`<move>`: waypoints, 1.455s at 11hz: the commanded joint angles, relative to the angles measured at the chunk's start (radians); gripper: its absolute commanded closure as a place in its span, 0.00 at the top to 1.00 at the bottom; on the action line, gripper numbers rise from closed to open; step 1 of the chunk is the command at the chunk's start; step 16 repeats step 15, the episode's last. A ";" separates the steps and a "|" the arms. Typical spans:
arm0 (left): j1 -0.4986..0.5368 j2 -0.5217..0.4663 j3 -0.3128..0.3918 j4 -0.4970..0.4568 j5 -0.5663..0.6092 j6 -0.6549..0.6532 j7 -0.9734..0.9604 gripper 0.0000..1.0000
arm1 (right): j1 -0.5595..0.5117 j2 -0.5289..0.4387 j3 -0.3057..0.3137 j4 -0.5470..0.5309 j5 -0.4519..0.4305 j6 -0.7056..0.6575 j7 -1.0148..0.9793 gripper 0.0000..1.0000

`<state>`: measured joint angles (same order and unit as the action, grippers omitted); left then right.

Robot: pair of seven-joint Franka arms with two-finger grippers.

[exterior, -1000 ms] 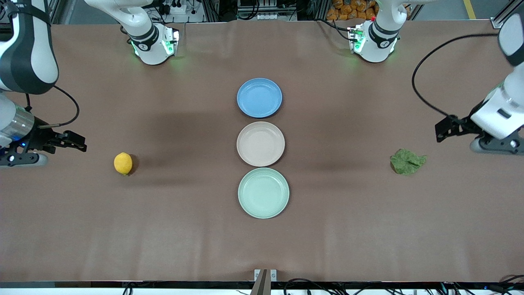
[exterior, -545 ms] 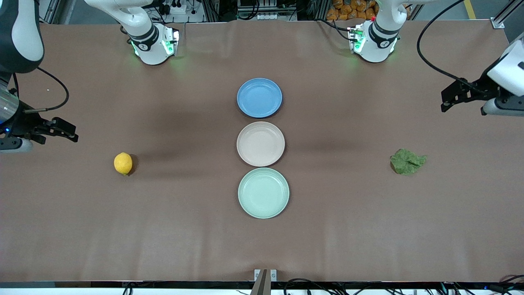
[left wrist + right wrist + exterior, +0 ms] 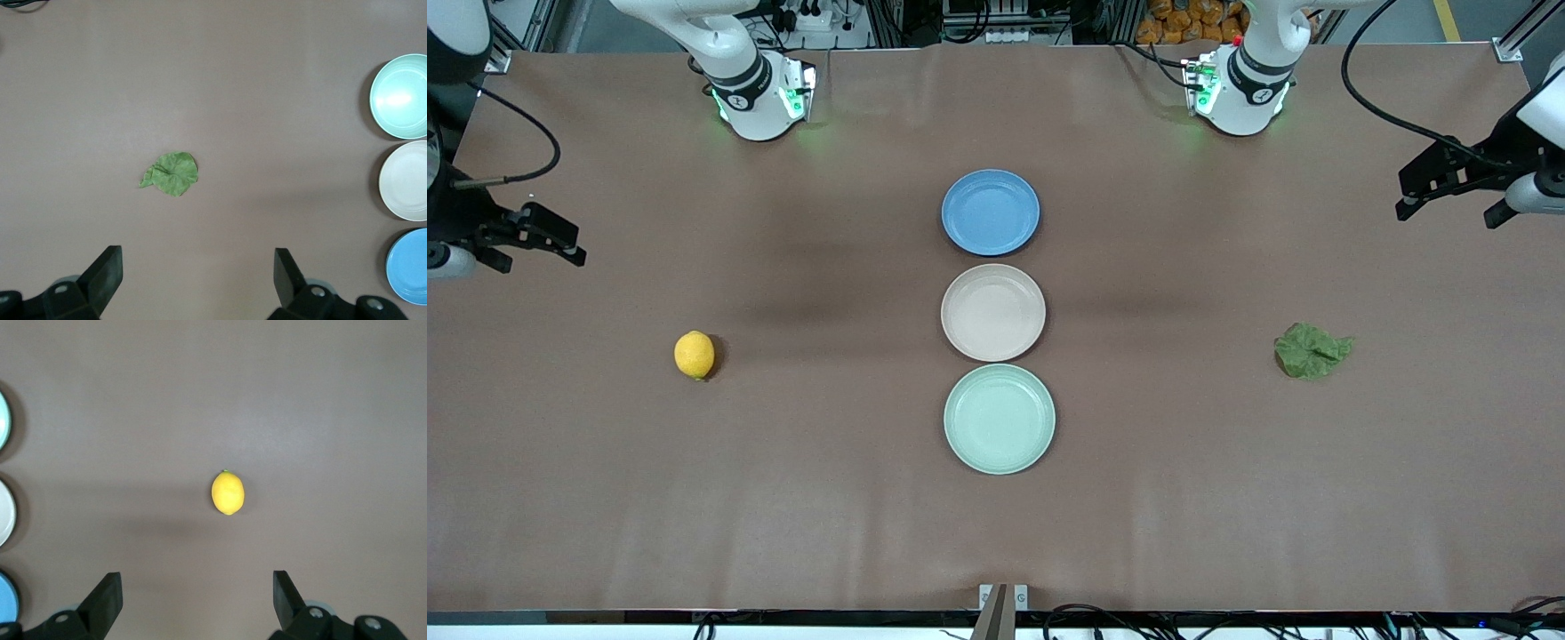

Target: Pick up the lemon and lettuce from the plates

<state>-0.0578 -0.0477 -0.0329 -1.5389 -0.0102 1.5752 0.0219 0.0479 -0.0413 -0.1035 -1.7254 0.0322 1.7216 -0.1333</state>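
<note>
The lemon (image 3: 694,355) lies on the bare table toward the right arm's end, also in the right wrist view (image 3: 228,493). The lettuce (image 3: 1312,350) lies on the bare table toward the left arm's end, also in the left wrist view (image 3: 170,175). The beige plate (image 3: 993,312) and the mint plate (image 3: 1000,418) are empty at the table's middle. My right gripper (image 3: 569,242) (image 3: 197,590) is open and empty, up in the air apart from the lemon. My left gripper (image 3: 1405,194) is open and empty, up apart from the lettuce (image 3: 198,267).
An empty blue plate (image 3: 991,212) lies beside the beige plate, farther from the front camera. The three plates form a row, seen at the edge of both wrist views (image 3: 405,180) (image 3: 5,512). The arm bases stand along the table's back edge.
Both grippers have moved away from the lemon and lettuce, toward the base side of the table and its ends. The lemon, lettuce and plates have not moved.
</note>
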 commanded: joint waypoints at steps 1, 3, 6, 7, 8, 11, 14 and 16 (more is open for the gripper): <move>0.009 -0.006 -0.002 0.020 -0.017 -0.026 -0.005 1.00 | -0.046 -0.035 0.062 0.016 0.017 -0.054 -0.002 1.00; 0.009 -0.006 -0.002 0.020 -0.017 -0.026 -0.005 1.00 | -0.051 -0.032 0.068 0.052 0.015 -0.096 -0.002 1.00; 0.009 -0.004 -0.002 0.019 -0.017 -0.026 -0.005 1.00 | -0.078 -0.034 0.102 0.053 0.012 -0.093 -0.002 1.00; 0.009 -0.004 -0.002 0.019 -0.017 -0.027 -0.005 1.00 | -0.077 -0.032 0.100 0.050 0.012 -0.094 0.001 1.00; 0.009 -0.004 -0.002 0.019 -0.019 -0.029 -0.005 1.00 | -0.077 -0.032 0.102 0.050 0.012 -0.093 0.009 1.00; 0.009 -0.003 -0.002 0.019 -0.022 -0.029 -0.005 1.00 | -0.077 -0.032 0.100 0.047 0.012 -0.093 0.009 1.00; 0.009 -0.003 -0.002 0.019 -0.024 -0.029 -0.005 1.00 | -0.076 -0.032 0.100 0.046 0.012 -0.094 0.009 1.00; 0.009 -0.001 -0.002 0.019 -0.025 -0.029 -0.005 1.00 | -0.075 -0.032 0.100 0.046 0.012 -0.096 0.009 1.00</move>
